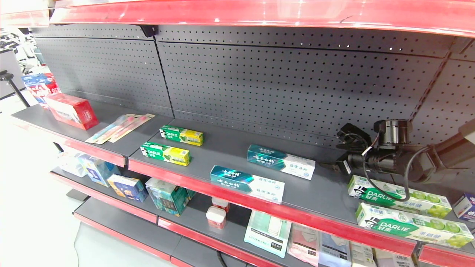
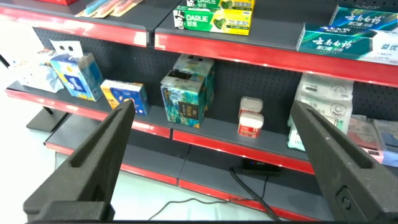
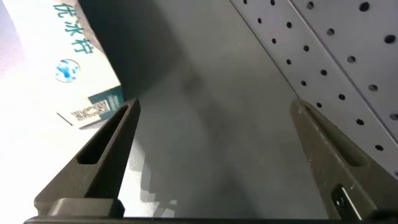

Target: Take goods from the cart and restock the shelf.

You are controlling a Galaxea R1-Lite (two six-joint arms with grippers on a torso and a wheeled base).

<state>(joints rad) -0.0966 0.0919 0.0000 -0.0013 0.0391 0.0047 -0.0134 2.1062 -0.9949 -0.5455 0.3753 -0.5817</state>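
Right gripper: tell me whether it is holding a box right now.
No. The right gripper is open, with just bare shelf between its fingers; the toothpaste box lies outside them.

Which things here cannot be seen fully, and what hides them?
- Head view: the white packet on the lower shelf, top hidden by the red shelf edge.
- Head view: the small box, cut off by the picture's right edge.
- Right wrist view: the teal-and-white box, cut off by the picture's edge.
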